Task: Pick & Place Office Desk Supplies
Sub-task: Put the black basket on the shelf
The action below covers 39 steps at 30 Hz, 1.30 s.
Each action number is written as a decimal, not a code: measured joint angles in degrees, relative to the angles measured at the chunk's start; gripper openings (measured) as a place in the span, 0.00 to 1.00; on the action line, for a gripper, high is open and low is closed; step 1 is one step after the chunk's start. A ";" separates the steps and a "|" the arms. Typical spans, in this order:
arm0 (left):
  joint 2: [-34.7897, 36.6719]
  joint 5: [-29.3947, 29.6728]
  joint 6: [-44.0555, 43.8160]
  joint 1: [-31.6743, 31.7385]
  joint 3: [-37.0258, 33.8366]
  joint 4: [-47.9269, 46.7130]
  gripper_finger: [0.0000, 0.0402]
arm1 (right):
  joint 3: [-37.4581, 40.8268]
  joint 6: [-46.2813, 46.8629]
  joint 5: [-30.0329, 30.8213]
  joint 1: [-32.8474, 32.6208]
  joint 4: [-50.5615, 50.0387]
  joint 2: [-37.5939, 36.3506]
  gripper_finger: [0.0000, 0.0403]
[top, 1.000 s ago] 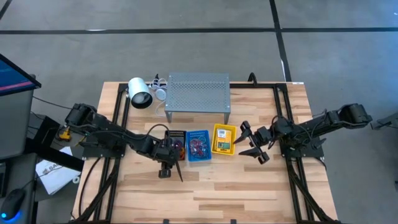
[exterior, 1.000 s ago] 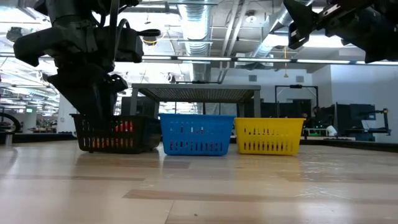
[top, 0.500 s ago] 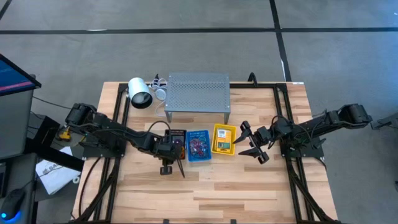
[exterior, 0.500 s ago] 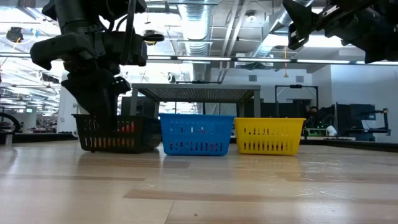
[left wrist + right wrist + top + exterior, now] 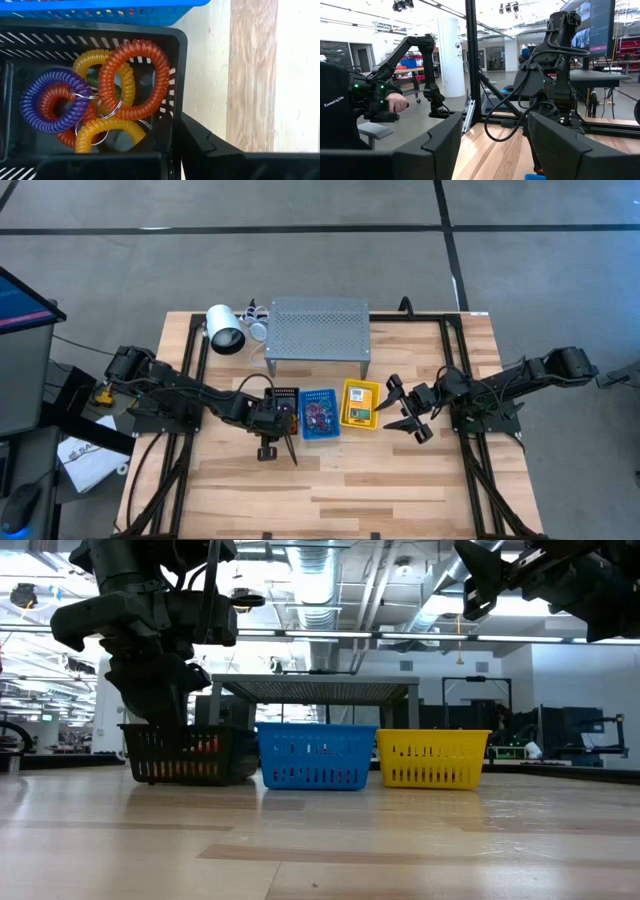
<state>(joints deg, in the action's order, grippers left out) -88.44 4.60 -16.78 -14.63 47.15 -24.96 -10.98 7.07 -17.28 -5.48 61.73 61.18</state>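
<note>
Three small baskets stand in a row on the wooden table: black point(image 5: 284, 406), blue point(image 5: 319, 415) and yellow point(image 5: 360, 404). The black basket point(image 5: 100, 40) holds coiled loops point(image 5: 95, 95) in orange, purple and yellow. Small coloured pieces lie in the blue basket, and a yellow-and-green box point(image 5: 359, 412) lies in the yellow one. My left gripper point(image 5: 272, 426) reaches down at the black basket's near-left corner and is shut on its wall. My right gripper point(image 5: 404, 408) hangs open in the air to the right of the yellow basket, with nothing between its fingers. My left gripper pinches the black basket's near wall point(image 5: 173, 135) close to its left corner. One finger point(image 5: 100, 170) is inside the basket and the other finger point(image 5: 220, 155) outside. The fingers slant down from the table's left. The basket point(image 5: 185, 755) stands upright with its bottom on the table.
A grey perforated metal shelf point(image 5: 318, 330) stands behind the baskets, with a white cylinder point(image 5: 225, 330) to its left. Bare wood lies in front of the baskets point(image 5: 330, 480). Beyond the table a person's hand point(image 5: 395, 104) holds a control handle.
My left arm has swung a little toward the blue basket while its gripper stays at the black basket's corner. The baskets stand where they were.
</note>
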 joint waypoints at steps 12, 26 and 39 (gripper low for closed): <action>0.05 0.48 -2.48 -0.07 1.91 -6.32 0.01 | 0.00 0.00 0.00 0.00 0.00 -0.01 0.55; -0.02 2.95 -1.68 -0.35 9.04 -14.57 0.01 | 0.00 0.00 0.01 0.01 0.00 -0.01 0.55; -0.02 3.99 -4.93 -2.68 9.10 -15.23 0.01 | 0.00 0.00 0.02 0.02 0.00 -0.01 0.55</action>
<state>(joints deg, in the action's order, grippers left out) -88.47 8.59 -21.71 -17.31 56.25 -40.18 -10.98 7.07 -17.26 -5.45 61.73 61.17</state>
